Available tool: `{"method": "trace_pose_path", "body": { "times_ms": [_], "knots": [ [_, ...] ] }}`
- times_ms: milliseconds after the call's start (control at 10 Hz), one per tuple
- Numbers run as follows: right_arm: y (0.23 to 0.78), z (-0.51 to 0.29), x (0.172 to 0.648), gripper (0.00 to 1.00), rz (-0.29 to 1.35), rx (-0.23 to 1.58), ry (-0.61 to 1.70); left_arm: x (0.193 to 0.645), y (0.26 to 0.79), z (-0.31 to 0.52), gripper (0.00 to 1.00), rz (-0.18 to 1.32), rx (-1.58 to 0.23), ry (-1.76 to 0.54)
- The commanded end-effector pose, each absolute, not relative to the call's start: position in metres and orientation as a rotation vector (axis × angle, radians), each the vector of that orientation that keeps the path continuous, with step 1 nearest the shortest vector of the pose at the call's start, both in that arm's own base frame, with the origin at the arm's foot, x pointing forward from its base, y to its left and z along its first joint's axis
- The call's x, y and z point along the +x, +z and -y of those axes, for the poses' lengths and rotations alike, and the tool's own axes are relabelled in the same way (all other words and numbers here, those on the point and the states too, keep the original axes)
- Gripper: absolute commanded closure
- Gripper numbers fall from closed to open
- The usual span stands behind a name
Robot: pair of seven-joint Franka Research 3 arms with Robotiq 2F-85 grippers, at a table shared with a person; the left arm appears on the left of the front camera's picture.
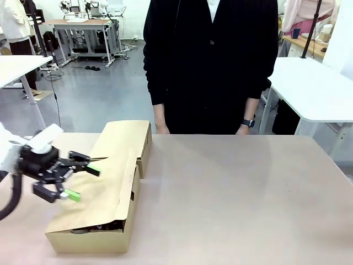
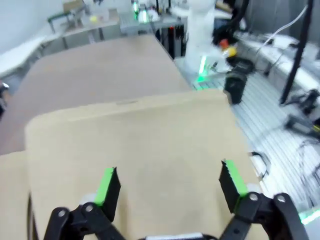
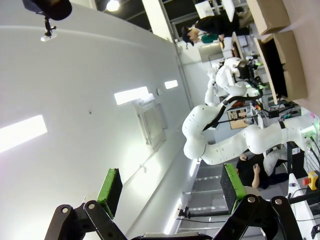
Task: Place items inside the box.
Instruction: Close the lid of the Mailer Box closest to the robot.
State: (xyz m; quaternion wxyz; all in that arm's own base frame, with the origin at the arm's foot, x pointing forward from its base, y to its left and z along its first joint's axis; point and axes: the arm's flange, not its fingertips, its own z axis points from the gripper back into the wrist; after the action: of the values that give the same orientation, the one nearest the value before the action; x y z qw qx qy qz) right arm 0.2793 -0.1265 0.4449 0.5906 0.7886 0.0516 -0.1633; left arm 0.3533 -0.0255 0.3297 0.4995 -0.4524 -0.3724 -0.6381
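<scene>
The box (image 1: 91,232) lies at the table's front left, its wide flap lid (image 1: 105,190) lowered almost shut. Through the slit under the lid something dark (image 1: 102,226) shows inside; I cannot tell which items these are. My left gripper (image 1: 83,182) hovers open just over the lid's left part, with nothing between its green pads. In the left wrist view the left gripper (image 2: 169,185) stands wide apart above the plain cardboard lid (image 2: 135,145). My right gripper (image 3: 170,190) is open and empty, pointing up at a white wall, far from the box (image 3: 294,62).
A smaller-looking cardboard box (image 1: 129,138) stands shut right behind the first one, touching it. A person in black stands at the far edge, both hands (image 1: 243,130) resting at the table's rim. The brown tabletop (image 1: 237,193) stretches bare to the right.
</scene>
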Motion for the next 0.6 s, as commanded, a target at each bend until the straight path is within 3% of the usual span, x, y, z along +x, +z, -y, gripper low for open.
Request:
{"method": "trace_pose_path", "body": {
  "times_ms": [0, 200, 400, 500],
  "knots": [
    [0.452, 0.127, 0.277, 0.0, -0.13, 1.842, -0.383, 0.283, 0.368, 0.008, 0.0, 0.819, -1.179, -1.155],
    [0.452, 0.127, 0.277, 0.0, -0.13, 1.842, -0.383, 0.29, 0.386, -0.022, 0.0, 0.664, -1.322, -0.783],
    [0.452, 0.127, 0.277, 0.0, -0.13, 1.842, -0.383, 0.314, 0.412, -0.067, 0.0, 0.476, -1.577, -0.394],
    [0.452, 0.127, 0.277, 0.0, -0.13, 1.842, -0.383, 0.33, 0.413, -0.085, 0.0, 0.484, -1.556, -0.232]
  ]
}}
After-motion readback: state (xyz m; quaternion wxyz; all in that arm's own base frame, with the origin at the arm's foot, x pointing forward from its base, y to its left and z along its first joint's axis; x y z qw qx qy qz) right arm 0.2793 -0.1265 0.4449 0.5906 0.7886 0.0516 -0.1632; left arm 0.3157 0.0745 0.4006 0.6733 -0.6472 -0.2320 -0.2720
